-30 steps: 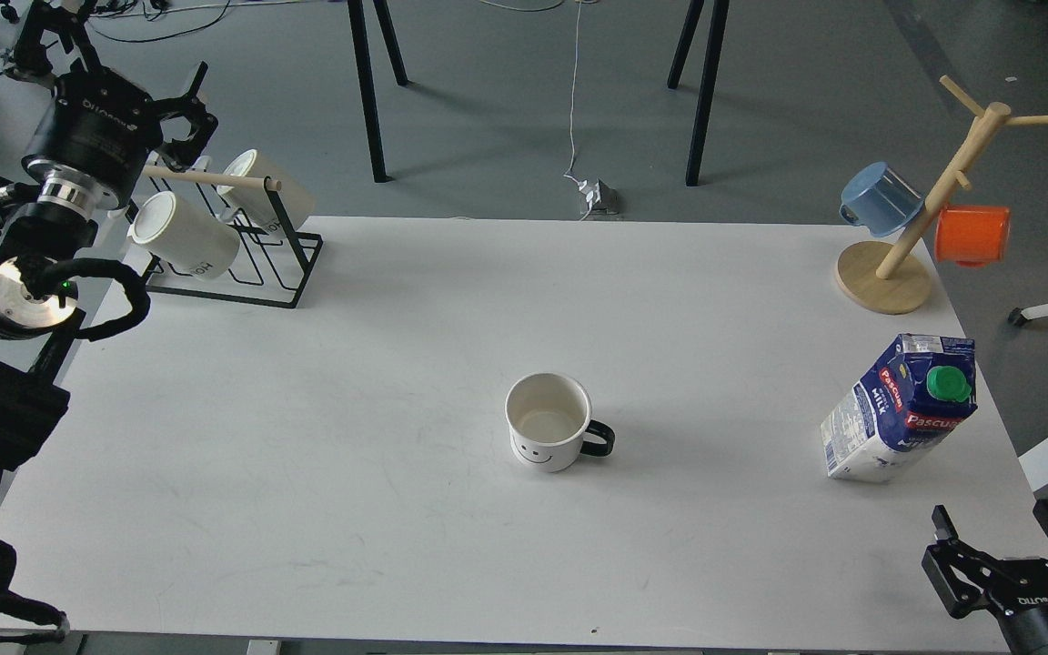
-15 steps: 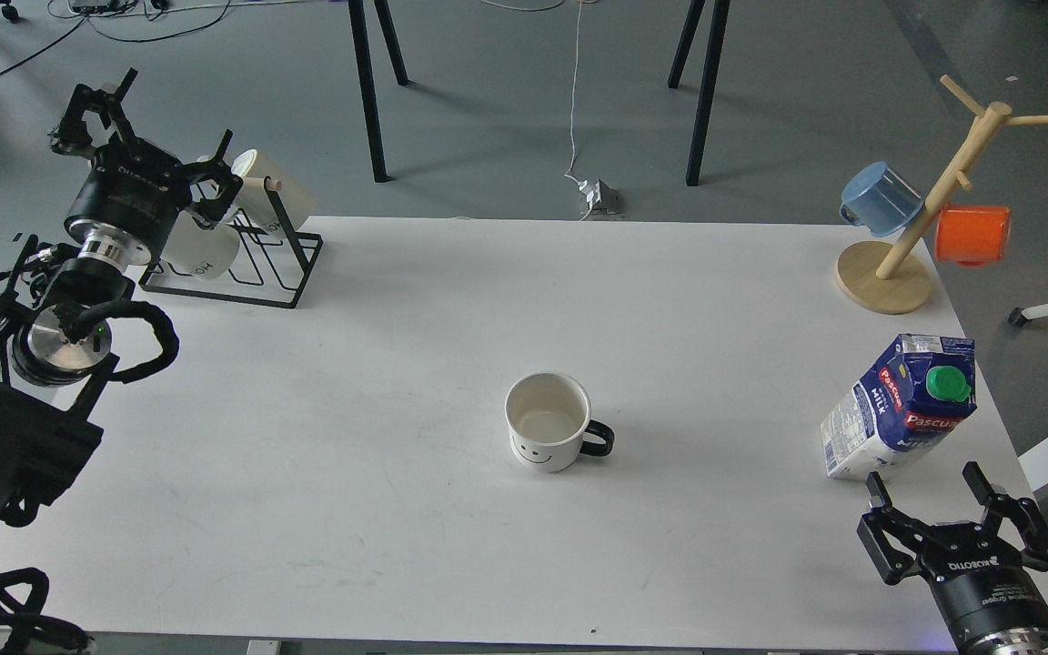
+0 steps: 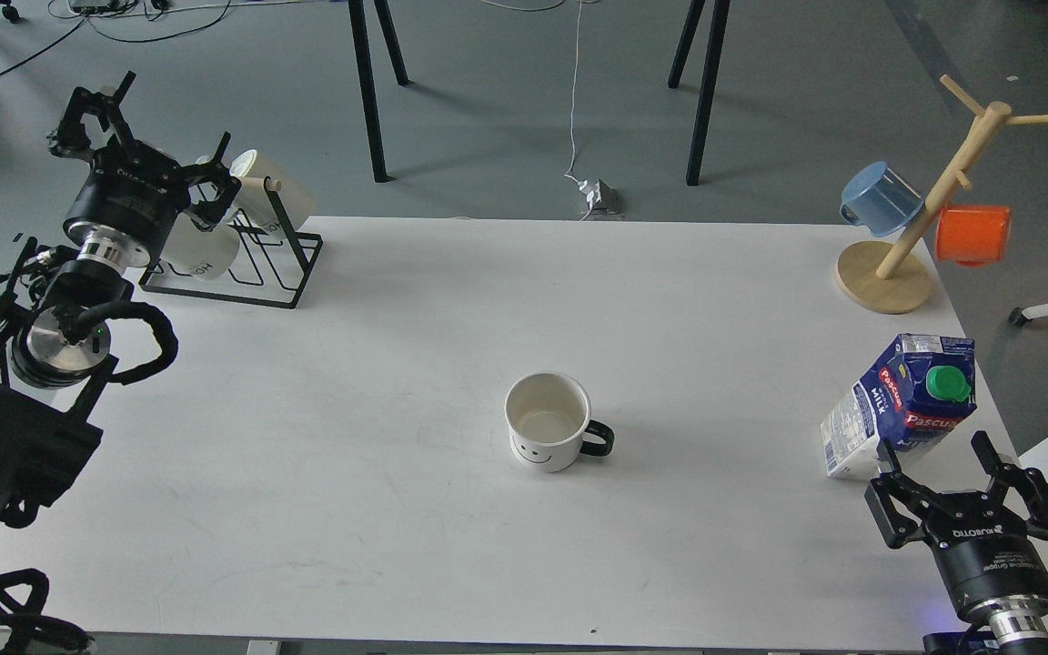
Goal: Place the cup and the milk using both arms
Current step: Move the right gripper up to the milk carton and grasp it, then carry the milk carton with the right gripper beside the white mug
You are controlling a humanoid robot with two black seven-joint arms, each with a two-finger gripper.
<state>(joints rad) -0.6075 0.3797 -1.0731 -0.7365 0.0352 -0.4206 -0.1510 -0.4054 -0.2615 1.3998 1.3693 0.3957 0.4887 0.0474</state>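
Milk (image 3: 903, 408) untouched, right hand (image 3: 937, 448) wide open near it, empty

Black wire rack (image 3: 256, 259) holding two cream mugs (image 3: 260, 182), lettering unreadable; wooden peg tree (image 3: 933, 196) carrying blue cup (image 3: 879, 200) and orange cup (image 3: 972, 234).

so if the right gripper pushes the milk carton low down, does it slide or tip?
Probably tips rather than slides: the milk carton stands tall on a narrow base, near the table edge. Its walls may dent under a squeeze. The right gripper is open just short of it.
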